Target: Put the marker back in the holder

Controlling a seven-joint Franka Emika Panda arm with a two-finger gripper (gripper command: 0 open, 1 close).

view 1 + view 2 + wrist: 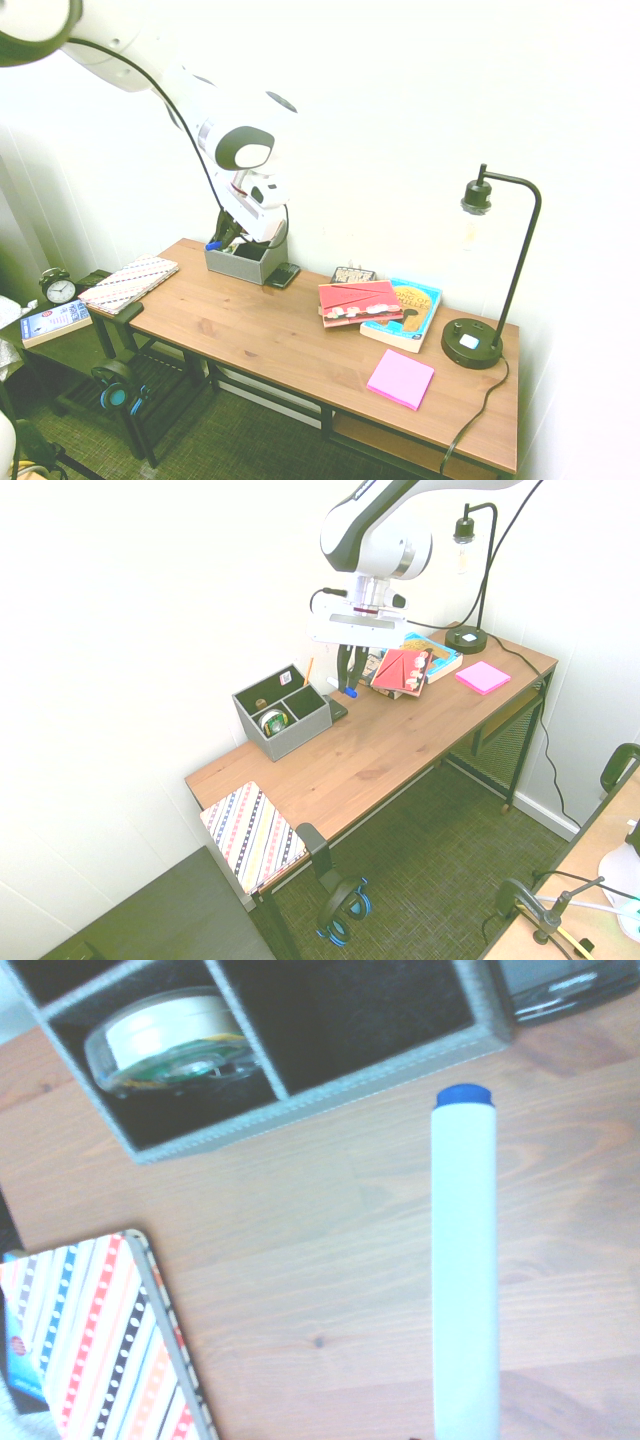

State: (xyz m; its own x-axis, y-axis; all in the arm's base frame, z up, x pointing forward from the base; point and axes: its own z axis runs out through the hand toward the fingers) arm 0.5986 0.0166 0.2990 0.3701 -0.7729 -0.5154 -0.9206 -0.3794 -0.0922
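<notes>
- Marker [335,684] gripped between the dark fingers [350,670]; fingers closed on it. Blue part shows at the tip in both exterior views.
- Position: marker is outside the holder [282,720], raised above the desk [365,745].
- Holder stands upright near the wall-side edge of the desk. Its rim and dividers are raised edges around open-topped compartments.
- Black object [282,275] lies just beside the holder, on the side towards the books.
- Wood surface runs from the holder to the front edge and along towards the pink notes [401,379]. Red book [360,302] and blue book [403,315] bound it on the wall side; lamp [473,343] stands near the far end.
- Striped notebook [253,835] lies at the opposite end, with wood between it and the holder.
- Second exterior view: compartments visible from above, tape roll [272,722] in one, pencil [308,672] upright at the holder. First exterior view: arm overlaps part of the holder; clock [60,290] shows, unlike in the second.
- Wrist view: white barrel and blue end in close-up, beside the holder's edge in the picture; lamp and pink notes out of frame.
</notes>
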